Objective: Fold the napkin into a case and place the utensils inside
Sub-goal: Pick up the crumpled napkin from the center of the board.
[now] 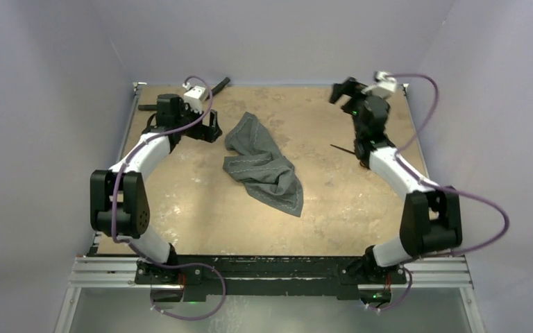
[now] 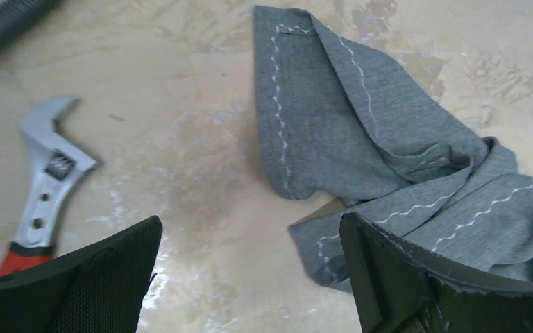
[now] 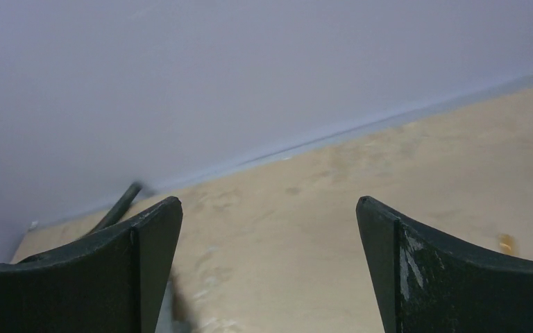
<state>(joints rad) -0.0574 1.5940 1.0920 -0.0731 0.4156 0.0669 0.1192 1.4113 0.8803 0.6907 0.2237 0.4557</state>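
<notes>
I cannot name the thin black piece at middle right of the top view: too small, one end under the right arm.

Both arms are stretched out away from their bases, elbows kicked outward. The left arm curls in toward the middle. The left gripper is tipped downward, jaws spread wide with nothing between them. The right arm has its wrist lifted higher, and the right gripper points out almost level, also wide apart and empty.
</notes>
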